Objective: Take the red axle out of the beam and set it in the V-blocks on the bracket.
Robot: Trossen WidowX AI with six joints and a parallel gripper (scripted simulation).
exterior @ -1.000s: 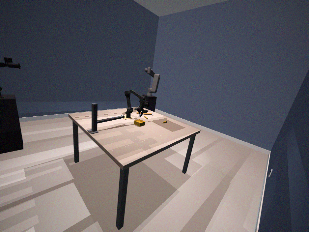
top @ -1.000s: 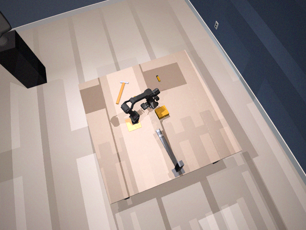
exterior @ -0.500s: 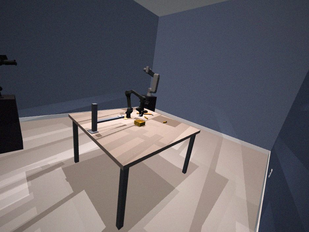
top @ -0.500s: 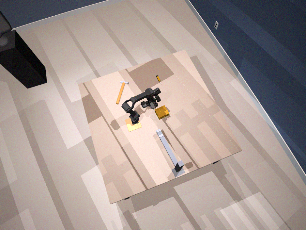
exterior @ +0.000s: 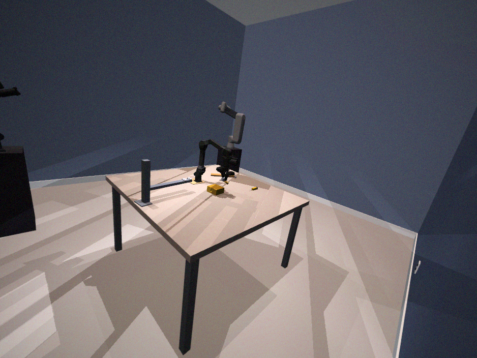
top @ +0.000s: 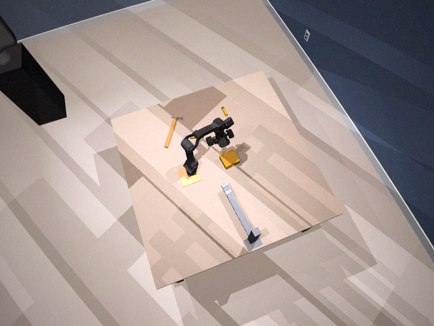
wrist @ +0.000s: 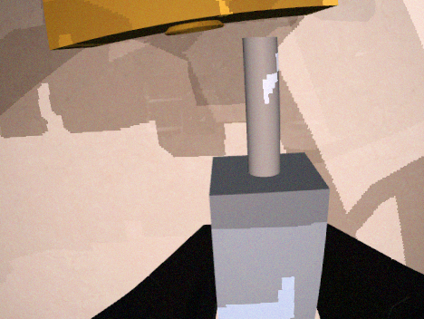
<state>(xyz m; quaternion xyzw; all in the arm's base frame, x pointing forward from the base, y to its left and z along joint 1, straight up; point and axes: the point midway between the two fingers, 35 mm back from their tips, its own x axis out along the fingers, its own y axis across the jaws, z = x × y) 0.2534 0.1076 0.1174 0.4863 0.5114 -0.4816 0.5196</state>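
Block with pin (top: 223,149) (exterior: 225,181) (wrist: 269,208), pinched in gripper (top: 220,143) (exterior: 223,176) (wrist: 260,236); red axle unseen, extraction apparently outstanding; V-blocks (top: 228,191) (exterior: 186,179), lower centre from above, likely await it.

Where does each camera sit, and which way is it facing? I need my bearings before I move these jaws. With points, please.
Top: high overhead, looking down on the table (top: 280,196) (exterior: 231,215) (wrist: 91,190); whole arm (top: 207,130) (exterior: 202,154) shows.
Exterior: beyond a table corner, above the tabletop, facing across toward the arm and blue walls; arm shows side-on, smaller.
Wrist: on the arm's end, looking past the jaws at the tabletop; black jaws flank the gripped grey block (wrist: 269,254).
Top and exterior share the arm and the table; the amber block (top: 229,159) (exterior: 214,189) (wrist: 136,20) shows in all three.
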